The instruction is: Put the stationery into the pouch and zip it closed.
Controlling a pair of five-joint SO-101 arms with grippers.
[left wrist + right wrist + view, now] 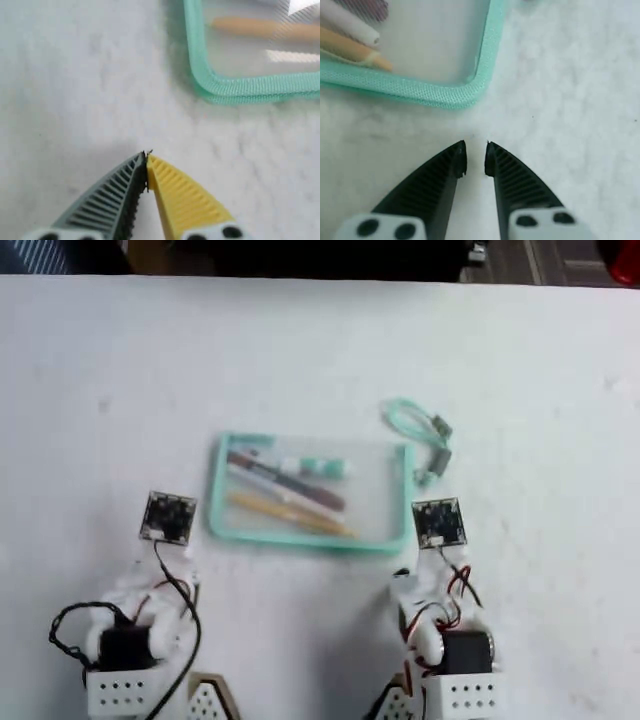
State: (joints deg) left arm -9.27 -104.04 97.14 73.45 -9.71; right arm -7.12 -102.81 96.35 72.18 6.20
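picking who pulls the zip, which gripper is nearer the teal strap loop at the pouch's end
Right. The right gripper sits off the pouch corner nearest the teal strap loop; the left gripper sits off the far corner.

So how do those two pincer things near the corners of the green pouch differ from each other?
The left gripper has one grey finger and one yellow finger; the right gripper has two black ones. The left gripper's tips touch, while the right gripper's tips stand slightly apart. Both hold nothing and are over the white table, each just short of a corner of the pouch.
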